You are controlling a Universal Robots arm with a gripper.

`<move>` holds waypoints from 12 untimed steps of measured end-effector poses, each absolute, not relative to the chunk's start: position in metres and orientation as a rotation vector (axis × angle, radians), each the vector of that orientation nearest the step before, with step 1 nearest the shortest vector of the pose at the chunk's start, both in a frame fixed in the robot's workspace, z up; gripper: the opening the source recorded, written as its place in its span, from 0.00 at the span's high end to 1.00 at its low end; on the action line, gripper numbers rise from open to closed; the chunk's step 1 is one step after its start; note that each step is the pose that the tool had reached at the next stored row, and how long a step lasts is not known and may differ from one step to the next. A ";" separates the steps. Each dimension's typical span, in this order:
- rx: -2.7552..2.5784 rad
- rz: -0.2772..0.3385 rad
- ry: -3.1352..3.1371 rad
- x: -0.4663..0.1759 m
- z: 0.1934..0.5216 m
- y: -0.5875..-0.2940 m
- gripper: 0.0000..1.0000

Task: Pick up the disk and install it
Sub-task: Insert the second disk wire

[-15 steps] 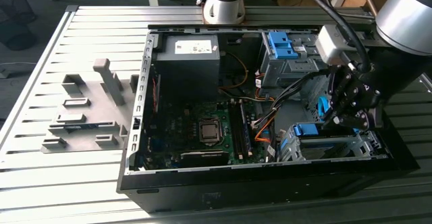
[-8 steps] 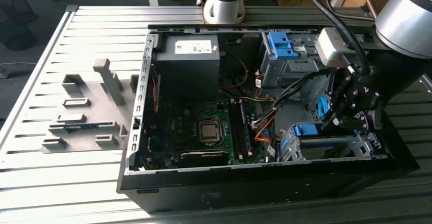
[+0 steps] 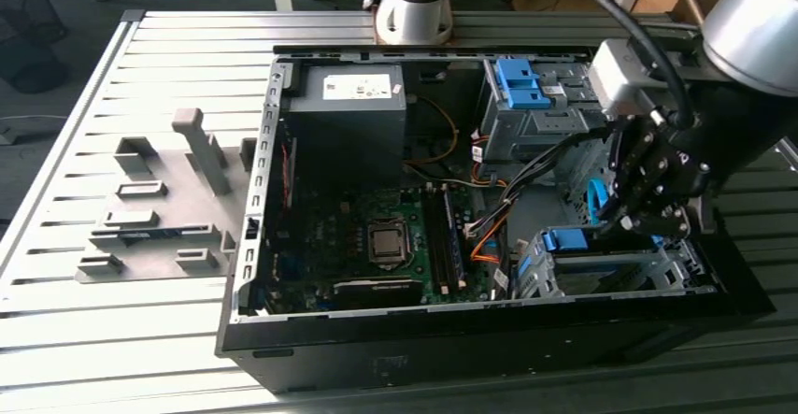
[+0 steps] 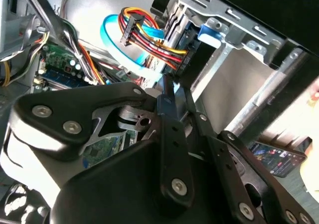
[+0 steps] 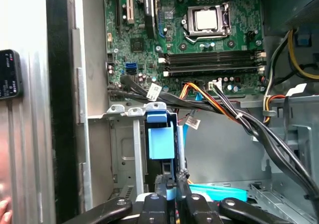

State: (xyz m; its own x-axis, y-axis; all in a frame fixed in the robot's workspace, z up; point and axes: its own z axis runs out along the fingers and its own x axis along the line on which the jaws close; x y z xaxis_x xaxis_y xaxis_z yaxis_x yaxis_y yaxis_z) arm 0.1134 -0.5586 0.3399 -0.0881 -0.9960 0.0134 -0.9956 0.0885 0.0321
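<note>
Over drive cage (image 3: 619, 269): gripper (image 3: 657, 230) lowered into case, fingers together, beside disk (image 5: 161, 140).

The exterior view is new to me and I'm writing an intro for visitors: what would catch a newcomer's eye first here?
Probably the opened computer case lying on the slatted table, its green motherboard exposed. Next, the black gripper reaching into the case at the exterior view's right, just above a metal drive cage with a bright blue carrier in it. A grey fixture stands on the table at the left.
</note>
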 end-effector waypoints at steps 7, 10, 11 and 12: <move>2.100 -0.024 -2.294 0.113 0.352 -0.559 0.85; 2.100 -0.023 -2.294 0.113 0.352 -0.559 0.89; 2.100 -0.023 -2.294 0.113 0.352 -0.559 0.89; 2.100 -0.023 -2.294 0.113 0.352 -0.559 0.89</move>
State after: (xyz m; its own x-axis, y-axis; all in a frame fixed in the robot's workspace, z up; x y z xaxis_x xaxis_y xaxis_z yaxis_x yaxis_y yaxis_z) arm 0.1134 -0.5586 0.3516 -0.0880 -0.9960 0.0132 -0.9956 0.0884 0.0325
